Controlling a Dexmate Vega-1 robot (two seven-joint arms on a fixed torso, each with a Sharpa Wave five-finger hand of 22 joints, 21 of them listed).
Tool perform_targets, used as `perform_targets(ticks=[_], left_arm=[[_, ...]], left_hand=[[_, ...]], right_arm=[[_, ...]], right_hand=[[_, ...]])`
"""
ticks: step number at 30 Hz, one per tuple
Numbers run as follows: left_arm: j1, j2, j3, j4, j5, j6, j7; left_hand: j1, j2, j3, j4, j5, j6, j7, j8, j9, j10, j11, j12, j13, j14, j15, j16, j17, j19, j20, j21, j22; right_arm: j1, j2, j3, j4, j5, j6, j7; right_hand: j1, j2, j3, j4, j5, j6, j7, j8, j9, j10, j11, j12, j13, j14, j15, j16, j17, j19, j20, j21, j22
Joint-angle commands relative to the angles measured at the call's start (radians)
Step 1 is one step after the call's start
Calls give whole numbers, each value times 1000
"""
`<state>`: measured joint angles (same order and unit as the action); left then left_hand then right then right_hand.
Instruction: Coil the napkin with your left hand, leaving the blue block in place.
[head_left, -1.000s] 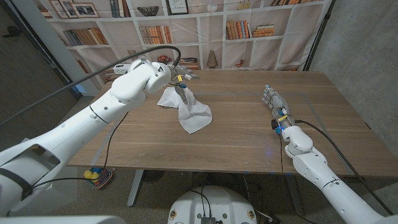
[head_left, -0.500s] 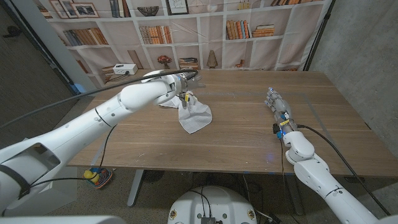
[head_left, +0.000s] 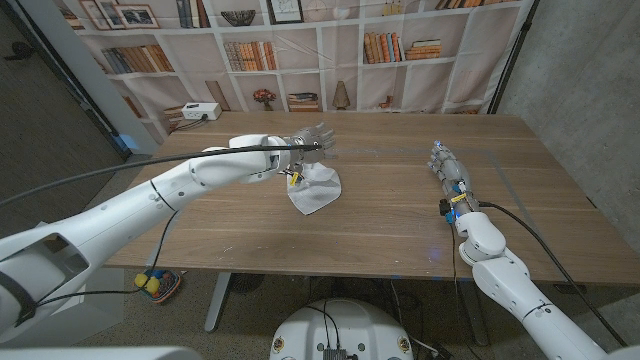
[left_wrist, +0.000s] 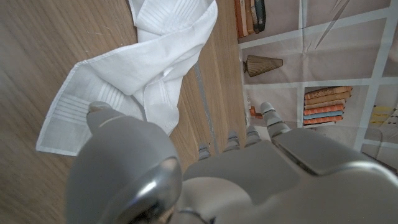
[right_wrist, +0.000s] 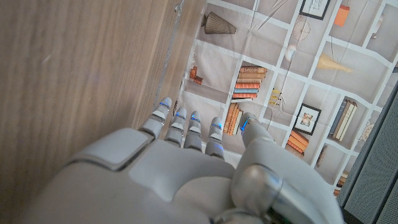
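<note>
Napkin (head_left: 314, 187) is lying crumpled toward the table's far edge, left of centre, w/ our left hand (head_left: 307, 139) hovering just over its far side, fingers spread and holding nothing, prob. so we can come down on the cloth and start coiling. In the left wrist view the napkin (left_wrist: 144, 68) is bunching into folds beside the thumb. Our right hand (head_left: 447, 170) is waiting well apart near the right edge, fingers straight and together, nothing in it, keeping clear of the job. Blue block: we're not making it out anywhere; a small yellow-dark bit at the napkin's near-left edge is too small to identify.
</note>
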<state>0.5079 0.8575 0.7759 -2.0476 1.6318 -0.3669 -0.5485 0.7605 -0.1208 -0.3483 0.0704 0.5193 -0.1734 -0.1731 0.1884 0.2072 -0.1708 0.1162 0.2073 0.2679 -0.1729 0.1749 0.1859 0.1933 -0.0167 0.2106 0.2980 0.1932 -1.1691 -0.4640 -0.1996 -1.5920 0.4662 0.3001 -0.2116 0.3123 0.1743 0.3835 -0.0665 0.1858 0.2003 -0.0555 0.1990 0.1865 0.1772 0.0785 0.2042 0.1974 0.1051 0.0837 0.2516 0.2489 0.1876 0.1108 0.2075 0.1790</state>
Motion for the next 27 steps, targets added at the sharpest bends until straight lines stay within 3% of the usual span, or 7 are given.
perform_targets(ticks=[1, 8, 15, 19, 23, 25, 27], left_arm=[[5, 15, 18, 44, 11, -99, 62], [3, 18, 49, 72, 67, -110, 80], [-9, 2, 77, 123, 93, -103, 112], [-38, -18, 96, 170, 96, -107, 137], [-62, -42, 113, 214, 87, -99, 156], [-71, -62, 111, 246, 54, -90, 160], [-78, -68, 123, 260, 61, -80, 174]], left_hand=[[-16, -5, -8, 6, -7, -299, 19, -3, 3, -145, 16, 1, 3, -57, 6, 4, 3, -13, -1, -6, 6], [-26, -13, -6, 11, -12, -280, 36, 9, 4, -142, 18, 8, 4, -57, 10, 6, 3, -14, -1, -9, 6], [-28, -18, -2, 12, -14, -309, 83, 2, 3, -146, 23, 12, 5, -58, 14, 8, 3, -10, -1, -12, 5], [-28, -19, -1, 12, -14, -320, 93, 0, 3, -150, 22, 12, 5, -59, 14, 8, 3, -9, -1, -14, 5], [-27, -19, 0, 12, -14, -316, 94, 4, 2, -144, 17, 16, 5, -55, 10, 10, 3, -6, -1, -14, 5], [-28, -14, 3, 13, -13, -301, 91, 12, 1, -122, 0, 27, 6, -41, -2, 15, 3, 7, -2, -12, 5], [-28, 19, 16, 24, -7, -234, 58, 36, -1, -85, -32, 45, 7, -13, -27, 23, 3, 38, -3, -6, 5]], right_arm=[[14, 4, -3, 11, -2, -14, -10], [23, 5, -5, 16, -3, -24, -12], [30, 7, -8, 23, -2, -34, -14], [33, 9, -10, 25, -4, -38, -17], [33, 10, -9, 23, -7, -38, -22], [30, 8, -6, 18, -9, -42, -30], [28, 8, -4, 15, -11, -43, -36]], right_hand=[[4, 0, -1, 6, 2, 9, 0, -2, 2, 5, -2, 2, 5, 8, -5, 6, 2, 6, -6, 5, 3], [4, 0, 0, 7, 2, 9, -1, -3, 2, 3, -3, 2, 5, 10, -5, 7, 2, 6, -6, 4, 3], [5, 0, 1, 8, 2, 10, 0, -3, 2, 6, -2, 2, 5, 9, -4, 7, 3, 6, -6, 4, 3], [6, -1, 2, 8, 2, 10, 0, -3, 2, 6, -2, 2, 5, 9, -4, 7, 3, 6, -6, 4, 3], [6, -1, 2, 8, 2, 10, 1, -3, 2, 7, -1, 3, 5, 10, -4, 7, 3, 7, -6, 5, 3], [6, -1, 2, 8, 2, 10, 1, -3, 2, 8, 0, 3, 5, 10, -4, 7, 3, 7, -5, 5, 3], [6, -2, 2, 9, 2, 10, 1, -3, 2, 9, -1, 3, 5, 10, -4, 7, 3, 8, -5, 5, 3]])
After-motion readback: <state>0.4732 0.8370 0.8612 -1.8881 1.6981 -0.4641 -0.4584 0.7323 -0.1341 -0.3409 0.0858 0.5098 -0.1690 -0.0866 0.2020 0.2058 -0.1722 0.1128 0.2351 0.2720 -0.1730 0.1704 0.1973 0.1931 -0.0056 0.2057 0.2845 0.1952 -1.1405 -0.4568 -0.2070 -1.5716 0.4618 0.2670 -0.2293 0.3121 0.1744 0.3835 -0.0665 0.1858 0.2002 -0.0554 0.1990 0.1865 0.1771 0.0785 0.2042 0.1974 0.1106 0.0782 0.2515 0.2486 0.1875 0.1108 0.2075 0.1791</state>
